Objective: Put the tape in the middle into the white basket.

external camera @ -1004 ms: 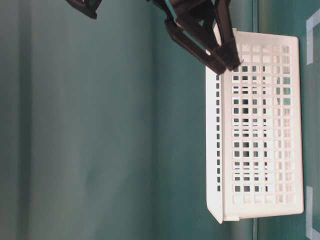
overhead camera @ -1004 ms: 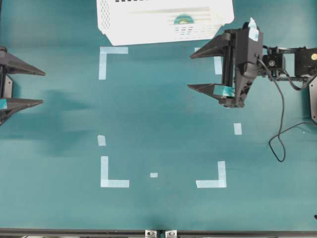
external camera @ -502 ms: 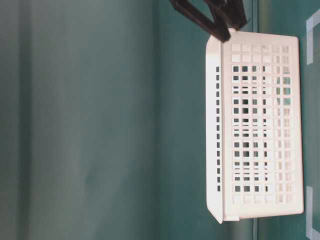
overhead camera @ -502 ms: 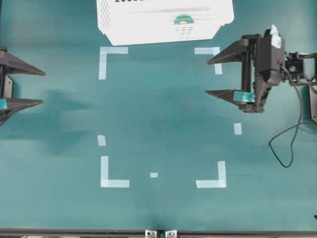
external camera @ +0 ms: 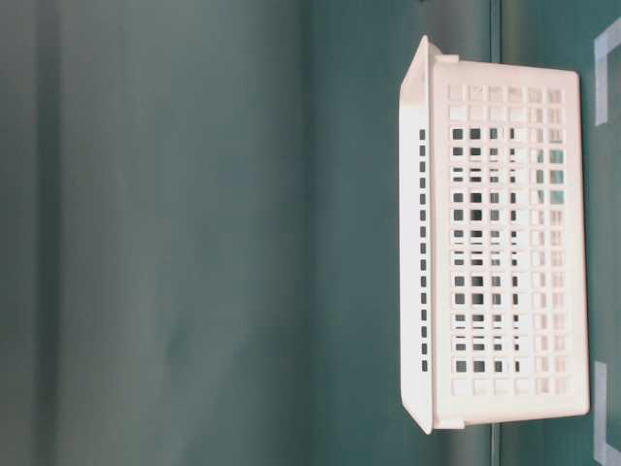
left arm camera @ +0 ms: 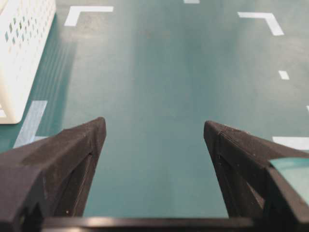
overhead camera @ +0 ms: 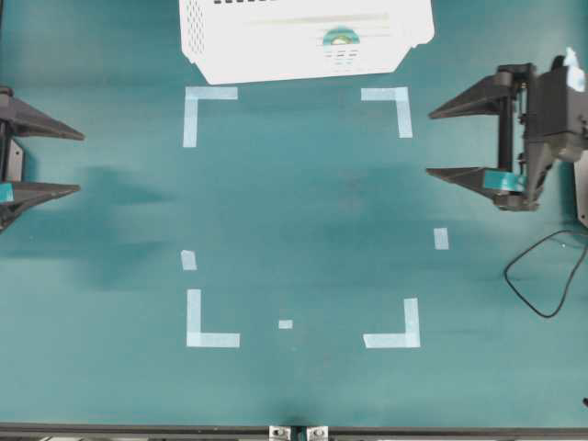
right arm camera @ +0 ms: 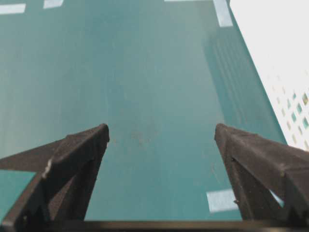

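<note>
The teal tape [overhead camera: 338, 37] lies inside the white basket [overhead camera: 230, 55] at the table's far edge, towards its right end. The basket's slotted side fills the right of the table-level view [external camera: 505, 252], and its wall shows in both wrist views [left arm camera: 19, 58] [right arm camera: 285, 72]. At the table's right side my right gripper [overhead camera: 430, 142] stands open with nothing between its fingers [right arm camera: 161, 133]. Far left, my left gripper [overhead camera: 81, 163] is also open and empty [left arm camera: 154, 128].
Pale tape corner marks [overhead camera: 195, 110] [overhead camera: 400, 106] [overhead camera: 207, 326] [overhead camera: 400, 331] outline a square on the teal table. Small tape pieces [overhead camera: 441, 238] [overhead camera: 188, 260] [overhead camera: 286, 323] lie near it. A black cable [overhead camera: 533, 276] loops at the right.
My right gripper has drawn back to the right, away from the basket, still open, and has left the table-level view. The left gripper and the tape have not moved.
</note>
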Available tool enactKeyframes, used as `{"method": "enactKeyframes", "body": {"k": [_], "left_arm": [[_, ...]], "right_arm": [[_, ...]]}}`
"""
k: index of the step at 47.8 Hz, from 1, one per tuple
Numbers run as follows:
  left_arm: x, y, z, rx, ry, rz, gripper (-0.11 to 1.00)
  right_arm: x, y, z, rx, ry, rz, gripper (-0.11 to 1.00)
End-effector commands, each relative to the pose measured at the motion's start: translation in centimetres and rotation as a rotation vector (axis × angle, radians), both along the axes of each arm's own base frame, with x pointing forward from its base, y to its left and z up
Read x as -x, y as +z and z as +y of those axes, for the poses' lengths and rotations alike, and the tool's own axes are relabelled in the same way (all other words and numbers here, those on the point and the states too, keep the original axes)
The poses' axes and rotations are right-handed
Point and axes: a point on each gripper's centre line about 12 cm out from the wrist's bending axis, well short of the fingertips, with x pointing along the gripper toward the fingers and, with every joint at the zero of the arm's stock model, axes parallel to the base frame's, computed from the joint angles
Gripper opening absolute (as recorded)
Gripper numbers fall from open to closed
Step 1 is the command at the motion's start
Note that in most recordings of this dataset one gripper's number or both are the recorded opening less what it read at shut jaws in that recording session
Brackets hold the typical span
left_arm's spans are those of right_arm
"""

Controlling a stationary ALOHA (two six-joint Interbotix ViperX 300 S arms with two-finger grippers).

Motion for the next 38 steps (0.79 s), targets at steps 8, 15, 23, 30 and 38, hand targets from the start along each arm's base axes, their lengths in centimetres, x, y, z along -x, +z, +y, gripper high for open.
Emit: {"method": "enactKeyframes", "body": {"k": [8, 15, 23, 30, 38], "left_arm": [[-0.1, 0.4, 0.0, 0.001, 0.003, -0.008, 0.37], [-0.1, 0.5, 0.0, 0.001, 0.003, -0.008, 0.37], [-0.1, 0.5, 0.0, 0.0, 0.003, -0.008, 0.37], [-0.1, 0.5, 0.0, 0.001, 0.003, -0.009, 0.37], [-0.1, 0.5, 0.0, 0.001, 0.003, -0.008, 0.37]], "right_arm": [[2.7, 0.7, 0.3, 0.01, 0.001, -0.073, 1.0], [4.9, 0.2, 0.5, 0.026, 0.006, -0.12, 1.0], [7.0, -0.4, 0.6, 0.054, 0.012, -0.144, 1.0], [8.1, -0.5, 0.7, 0.056, 0.007, -0.179, 1.0], [8.3, -1.1, 0.8, 0.054, 0.015, -0.167, 1.0]]}}
